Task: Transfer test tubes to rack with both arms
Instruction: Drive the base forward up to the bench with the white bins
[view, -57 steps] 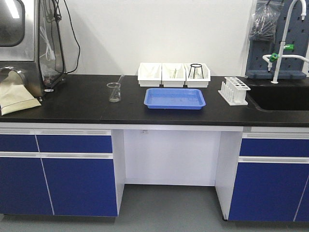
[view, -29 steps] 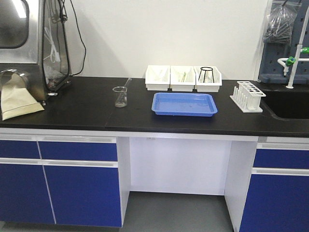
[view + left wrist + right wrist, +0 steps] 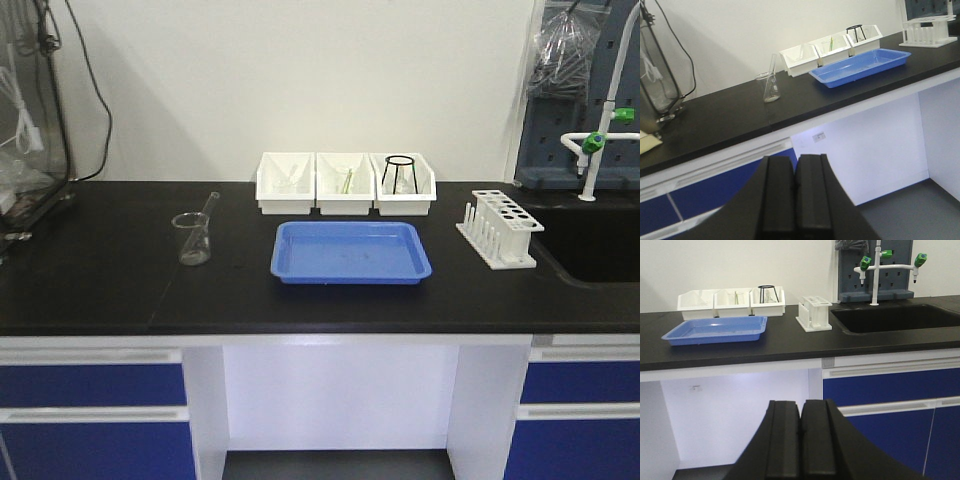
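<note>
One white rack (image 3: 497,229) stands on the black worktop (image 3: 100,280), at 3 o'clock from the blue tray (image 3: 285,262) and well apart from it. Its top plate carries rows of round holes, and a row of upright white pegs runs along the side facing the tray. No test tubes sit in the holes. On the tray floor only faint glints show, too dim to name.

At 12 o'clock from the tray, just behind it, three white bins (image 3: 345,206) stand side by side against the wall. The right one holds a black wire stand (image 3: 400,172), the middle one a slim greenish stick (image 3: 347,181), and the left one something clear and leaning. At 9 o'clock from the tray stands a clear beaker (image 3: 192,238) with a test tube (image 3: 209,208) leaning out of it.

At 3 o'clock from the rack the worktop drops into a black sink (image 3: 590,245), with a white tap (image 3: 595,140) bearing green knobs behind it. Blue cabinet fronts (image 3: 90,430) run below the worktop.

The left gripper (image 3: 795,195) is held above worktop height, its jaws pressed together with nothing between them. The right gripper (image 3: 801,440) is likewise above that height, its jaws closed on nothing.

No writing on any item is large enough to read.
</note>
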